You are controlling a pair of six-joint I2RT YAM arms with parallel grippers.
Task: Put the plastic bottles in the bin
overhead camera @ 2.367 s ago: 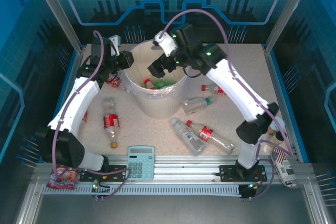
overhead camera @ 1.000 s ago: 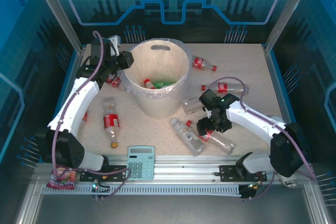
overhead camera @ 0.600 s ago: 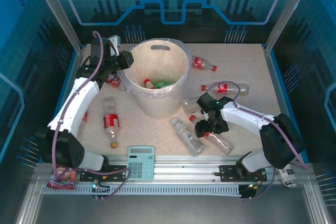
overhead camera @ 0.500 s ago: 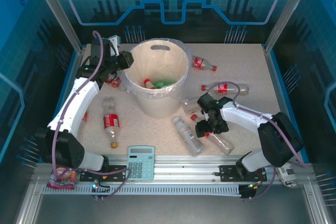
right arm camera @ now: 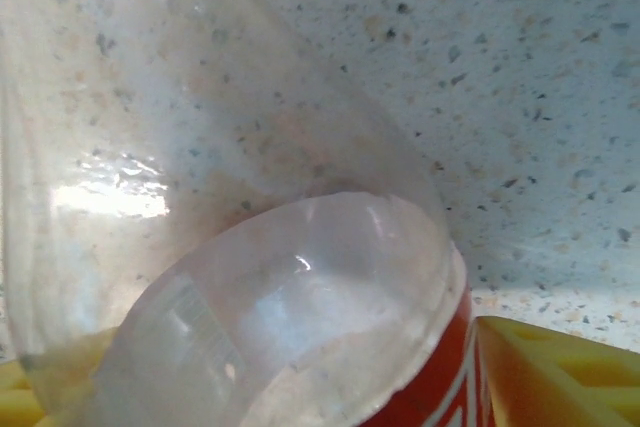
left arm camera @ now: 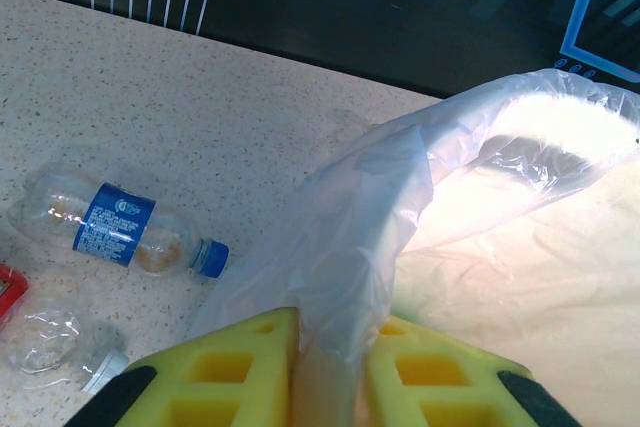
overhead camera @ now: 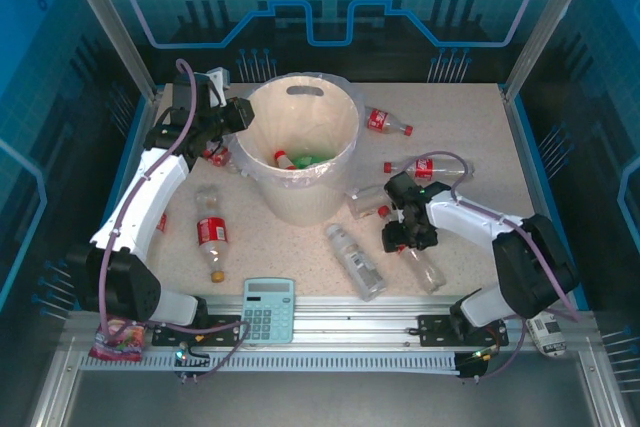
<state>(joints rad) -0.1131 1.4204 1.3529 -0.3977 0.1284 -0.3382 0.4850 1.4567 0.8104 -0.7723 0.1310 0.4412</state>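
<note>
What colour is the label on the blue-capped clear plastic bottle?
Blue with white print on the blue-capped clear plastic bottle; clearest in left wrist view.

- so the left arm (overhead camera: 150, 182) is stretched way out from its base, elbow bent, wrist tipped down
- left gripper (overhead camera: 236, 115): yellow fingers (left arm camera: 230, 367) pinched on the bin (overhead camera: 300, 199) rim, liner (left arm camera: 380, 197) squeezed between them
- the right arm (overhead camera: 478, 222) sits folded low, forearm nearly flat
- right gripper (overhead camera: 408, 237) points down, clamped round a bottle (right arm camera: 250, 247), one pad (right arm camera: 560, 367) right beside its red label
</note>
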